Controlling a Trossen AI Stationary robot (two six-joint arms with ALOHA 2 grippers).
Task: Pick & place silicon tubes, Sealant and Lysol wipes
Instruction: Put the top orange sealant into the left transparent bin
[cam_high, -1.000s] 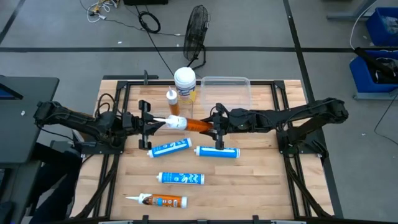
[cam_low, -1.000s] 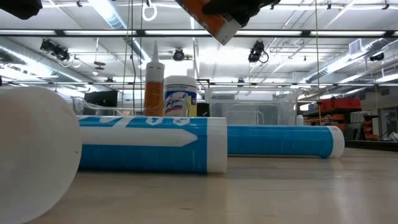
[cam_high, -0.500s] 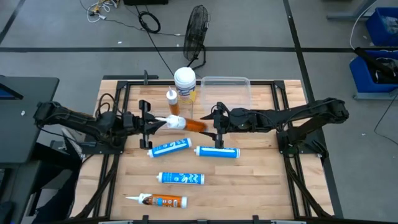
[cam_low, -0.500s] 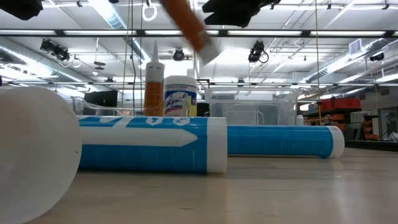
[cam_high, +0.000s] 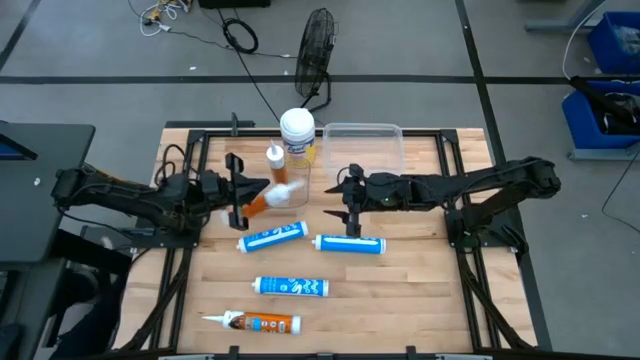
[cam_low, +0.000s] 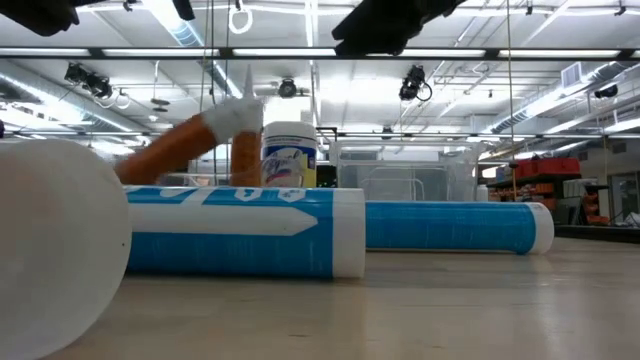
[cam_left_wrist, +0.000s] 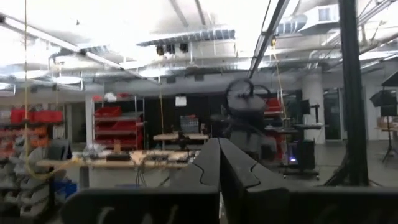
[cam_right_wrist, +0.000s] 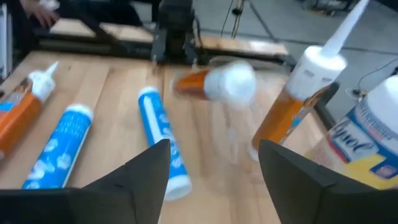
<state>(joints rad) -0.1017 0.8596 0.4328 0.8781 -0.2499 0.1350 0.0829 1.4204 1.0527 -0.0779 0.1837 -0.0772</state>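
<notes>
Grey concrete floor surrounded the wooden desk (cam_high: 400, 280), with a black fan (cam_high: 316, 42) standing on the floor beyond its far edge. At the far middle of the desk stood the wipes canister (cam_high: 297, 133), upright, white lid up, with an upright orange tube (cam_high: 276, 160) just beside it on the left arm's side and a clear plastic bin (cam_high: 365, 145) on its other side. The left pincer (cam_high: 236, 190) hung near the standing tube with its fingers pressed together on nothing, as its wrist view showed. Just past its tips a second orange tube (cam_high: 272, 196) showed as a tilted blur, touching neither pincer; whether it touched the desk could not be told. The right pincer (cam_high: 350, 200) hovered mid-desk facing the left one, fingers spread apart and empty. Nearer the front lay three blue tubes: one (cam_high: 271, 238) slanted under the left pincer, one (cam_high: 350, 244) under the right pincer, one (cam_high: 290, 287) farther forward. Another orange tube (cam_high: 255, 322) lay flat near the front edge.
</notes>
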